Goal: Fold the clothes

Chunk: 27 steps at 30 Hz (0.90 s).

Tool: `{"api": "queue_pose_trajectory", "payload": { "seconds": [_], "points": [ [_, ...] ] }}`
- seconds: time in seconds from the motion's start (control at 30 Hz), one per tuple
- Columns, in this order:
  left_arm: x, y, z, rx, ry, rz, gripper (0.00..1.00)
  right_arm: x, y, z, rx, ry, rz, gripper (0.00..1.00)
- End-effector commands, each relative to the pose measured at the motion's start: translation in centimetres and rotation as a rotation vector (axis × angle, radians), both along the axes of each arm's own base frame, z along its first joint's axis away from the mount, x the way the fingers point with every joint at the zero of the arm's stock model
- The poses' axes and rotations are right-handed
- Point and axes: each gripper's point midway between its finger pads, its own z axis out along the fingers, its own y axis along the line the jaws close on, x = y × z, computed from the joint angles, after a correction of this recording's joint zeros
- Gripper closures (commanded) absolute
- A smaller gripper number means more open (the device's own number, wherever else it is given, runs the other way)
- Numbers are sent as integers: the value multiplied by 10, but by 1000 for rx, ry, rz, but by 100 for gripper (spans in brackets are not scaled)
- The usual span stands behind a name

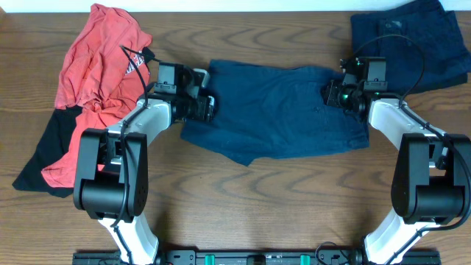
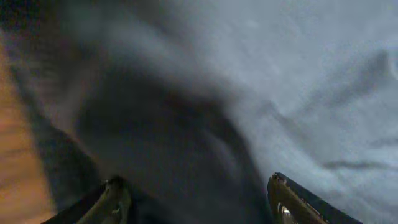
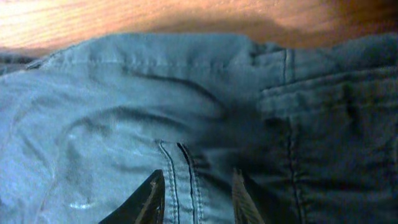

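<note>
The blue garment lies spread, a little rumpled, in the middle of the bench, nearer the far edge than the near one. Its stitched seams and a pocket edge show in the right wrist view, with bare wood just beyond its hem

The left gripper sits at the garment's left edge. In its own camera the fingers stand wide apart over the blurred dark cloth, holding nothing, with a strip of bench at the left side of the view

The right gripper is at the garment's right edge. Its fingers are drawn close together, and a ridge of cloth with a double seam rises between them, but they do not have hold of the blue garment there

Toward the far left corner a red shirt lies crumpled on top of a black garment that reaches down the left edge. In the far right corner lies a dark navy garment, apart from the blue one
</note>
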Motion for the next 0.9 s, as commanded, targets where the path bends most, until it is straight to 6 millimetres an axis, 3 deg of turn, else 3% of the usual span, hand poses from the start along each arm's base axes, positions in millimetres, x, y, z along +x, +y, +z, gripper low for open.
{"api": "queue_pose_trajectory", "payload": {
  "seconds": [0.0,0.27,0.4,0.7,0.87],
  "points": [
    [-9,-12,15,-18,-59,-167,27,3,8,10,-1,-24,34,65],
    [-14,48,-24,338,27,-52,29,2,8,9,-1,-20,34,62],
    [-16,68,-33,450,54,-9,29,0,8,8,-1,-10,34,61],
    [-17,79,-34,485,77,77,29,-15,-4,-6,-74,69,11,56],
    [-19,79,-34,471,93,114,29,-37,-28,-22,-197,181,-46,46]
  ]
}}
